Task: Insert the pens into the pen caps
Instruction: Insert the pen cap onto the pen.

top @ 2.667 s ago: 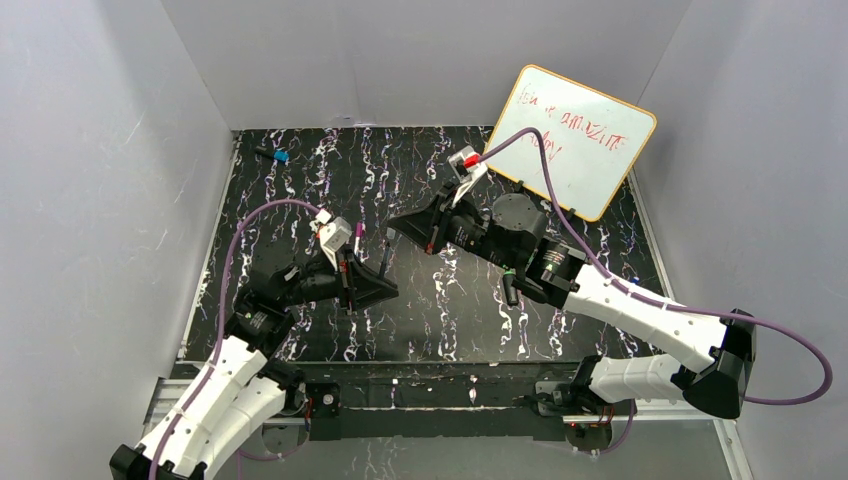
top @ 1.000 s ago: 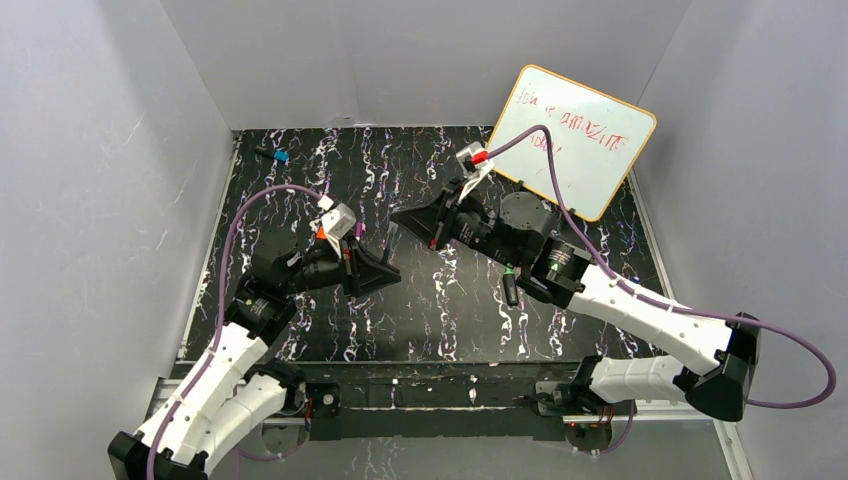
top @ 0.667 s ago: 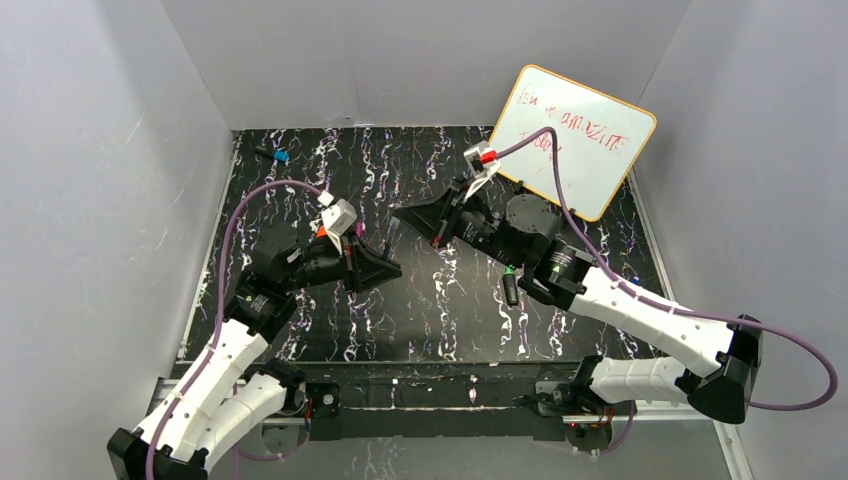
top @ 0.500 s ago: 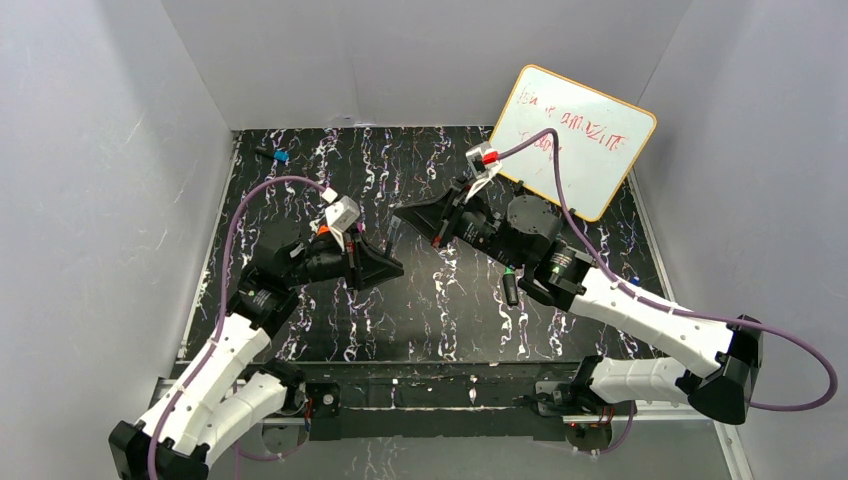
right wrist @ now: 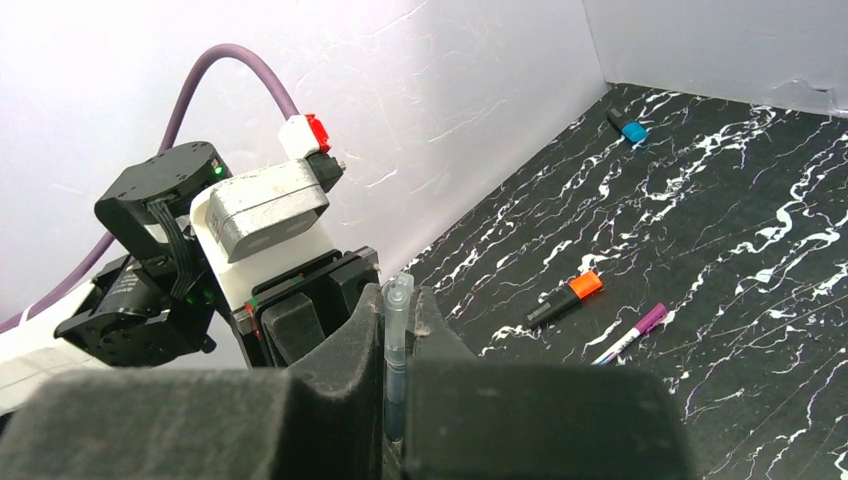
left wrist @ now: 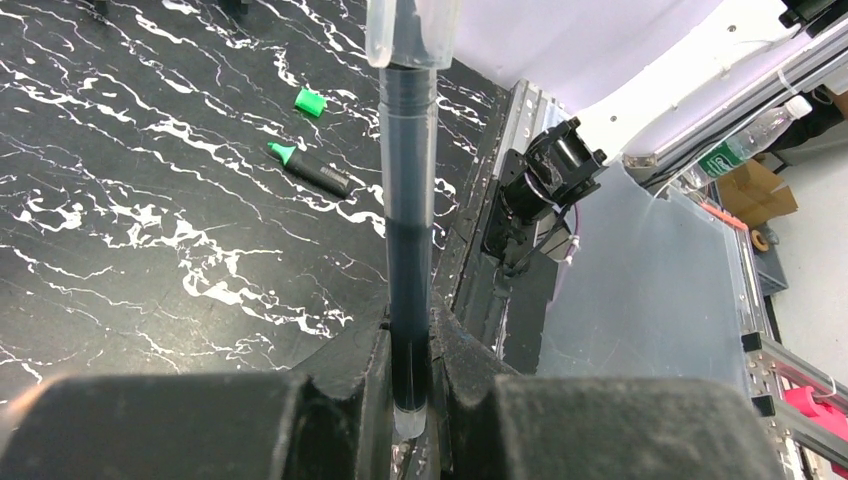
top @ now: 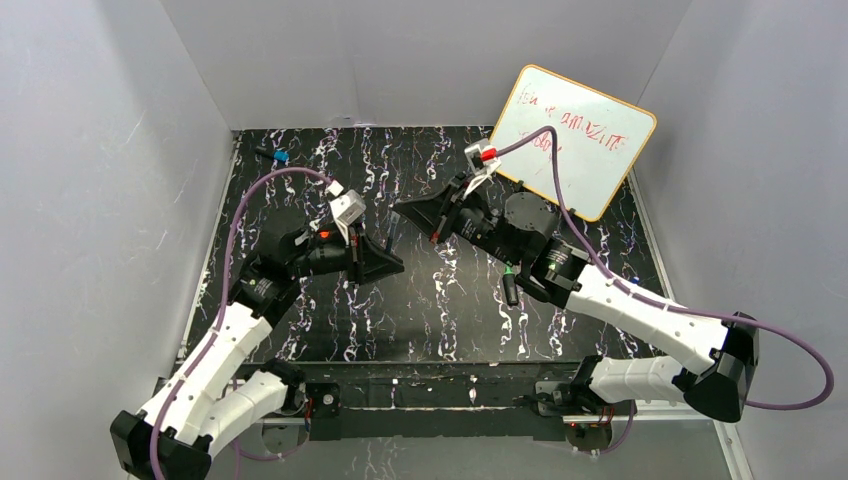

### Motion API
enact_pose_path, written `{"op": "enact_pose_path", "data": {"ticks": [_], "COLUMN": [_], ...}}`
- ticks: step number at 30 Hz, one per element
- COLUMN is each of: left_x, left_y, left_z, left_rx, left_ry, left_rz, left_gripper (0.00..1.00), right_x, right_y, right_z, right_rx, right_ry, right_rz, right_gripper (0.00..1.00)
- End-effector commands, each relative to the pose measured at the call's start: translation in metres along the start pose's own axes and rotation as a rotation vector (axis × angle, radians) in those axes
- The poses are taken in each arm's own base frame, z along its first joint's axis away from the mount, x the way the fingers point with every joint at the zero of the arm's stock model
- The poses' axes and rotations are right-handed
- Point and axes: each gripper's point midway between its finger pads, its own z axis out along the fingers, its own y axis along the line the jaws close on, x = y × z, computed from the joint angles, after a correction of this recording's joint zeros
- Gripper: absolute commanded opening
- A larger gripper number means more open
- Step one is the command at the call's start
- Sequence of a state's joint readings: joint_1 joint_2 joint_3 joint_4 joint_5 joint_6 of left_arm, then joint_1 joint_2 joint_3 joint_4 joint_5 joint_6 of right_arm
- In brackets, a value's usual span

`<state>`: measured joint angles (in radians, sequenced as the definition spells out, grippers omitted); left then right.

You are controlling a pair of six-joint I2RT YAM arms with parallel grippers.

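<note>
My left gripper (left wrist: 410,335) is shut on a slim dark pen (left wrist: 408,200) and holds it above the table. The pen's far end sits inside a clear cap (right wrist: 397,300), and my right gripper (right wrist: 398,315) is shut on that cap. In the top view the two grippers, left (top: 388,264) and right (top: 403,212), face each other closely with the pen (top: 392,238) between them. A green-tipped black marker (left wrist: 315,172) and a green cap (left wrist: 310,101) lie on the table. An orange-tipped marker (right wrist: 566,297) and a white pen with a purple cap (right wrist: 630,335) lie beyond my right gripper.
A whiteboard (top: 575,140) with red writing leans at the back right. A short black piece with a blue end (top: 278,157) lies at the far left corner. The green-tipped marker (top: 511,290) lies under my right arm. White walls enclose the black marbled table (top: 420,320).
My left gripper has moved up and away from the near edge with the pen, closing on the right gripper. The right gripper rose slightly.
</note>
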<state>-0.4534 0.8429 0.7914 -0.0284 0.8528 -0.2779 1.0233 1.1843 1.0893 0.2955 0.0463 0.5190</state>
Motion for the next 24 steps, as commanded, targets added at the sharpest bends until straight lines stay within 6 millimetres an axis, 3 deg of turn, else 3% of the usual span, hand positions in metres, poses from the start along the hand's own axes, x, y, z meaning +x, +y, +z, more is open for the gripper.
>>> {"op": "enact_pose_path", "data": {"ticks": [1,8,24], "left_x": [-0.031,-0.028,-0.017], "left_y": [-0.002,0.005,0.020], "left_z": [-0.002,-0.004,-0.010], "left_rx": [-0.015,-0.053,-0.139], "left_ry": [-0.028,0.004,0.035], "left_rz": [0.128,0.153,0.182], "left_gripper": [0.00,0.00,0.00], "right_x": [0.032,0.050,0.045], "right_y": [0.016,0.026,0.021], "right_z": [0.000,-0.002,-0.013], "right_rx": [-0.073,-0.129,-0.090], "right_ry": [0.150,0.269,0.323], "right_rz": [0.016,0.010,-0.066], "right_gripper": [0.01,0.01,0.01]}}
